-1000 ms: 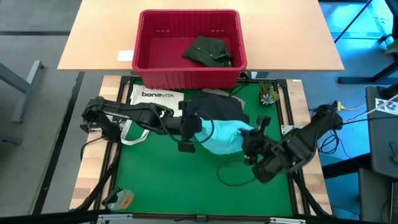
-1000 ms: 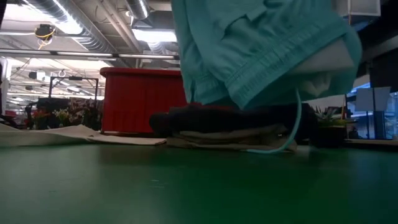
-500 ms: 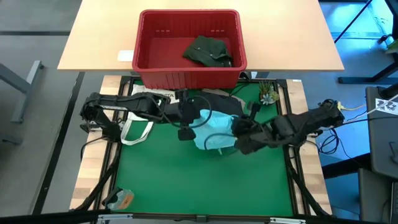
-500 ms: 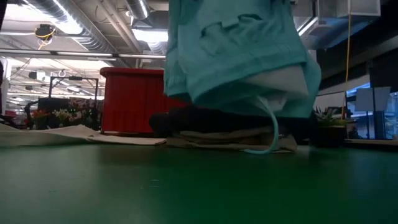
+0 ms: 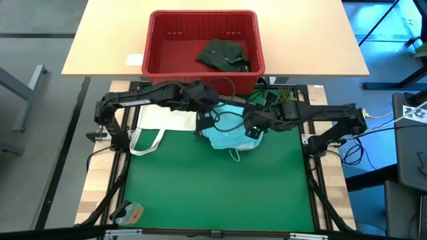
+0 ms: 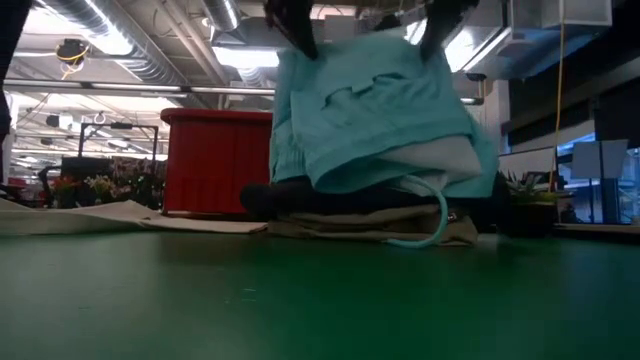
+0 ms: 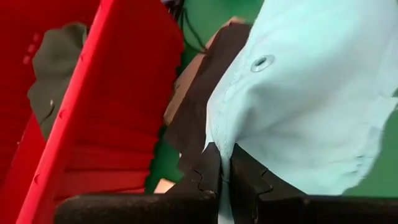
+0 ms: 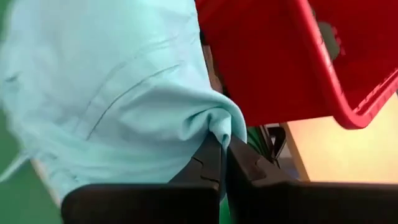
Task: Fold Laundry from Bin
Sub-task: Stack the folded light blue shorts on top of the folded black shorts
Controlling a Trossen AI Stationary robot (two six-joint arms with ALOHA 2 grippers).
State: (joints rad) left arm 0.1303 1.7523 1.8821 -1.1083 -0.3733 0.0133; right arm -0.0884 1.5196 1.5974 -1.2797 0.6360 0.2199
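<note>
Between the two arms, just in front of the bin [image 5: 203, 50], hangs the turquoise garment [image 5: 230, 133], lifted clear of the mat. The left gripper [image 7: 222, 177] is closed tight on one edge of it, near an eyelet; the right gripper [image 8: 222, 163] is closed on another bunched edge. From table height the cloth droops over a low pile: a dark garment [image 6: 330, 197] lying on a tan one [image 6: 400, 228], at the mat's 12 o'clock, hard against the bin's front wall.

By my reading the task is partway along. Two pieces sit stacked and look finished, though how neat the folds are cannot be told. The turquoise one appears bunched or roughly folded and is being carried toward that pile; it is not yet laid down. One green garment [image 5: 223, 55] is left in the bin, at its 3 o'clock side, so at least one full round remains.

Around it: a white tote [image 5: 163, 120] lies at the mat's 10 o'clock, just beside the pile; a small plant [image 5: 288, 100] stands at 1 o'clock, near the right arm; a small orange object [image 5: 128, 213] rests at 7 o'clock, well apart. A turquoise drawstring [image 6: 440, 215] dangles and could catch on the pile. The bin wall crowds both grippers.
</note>
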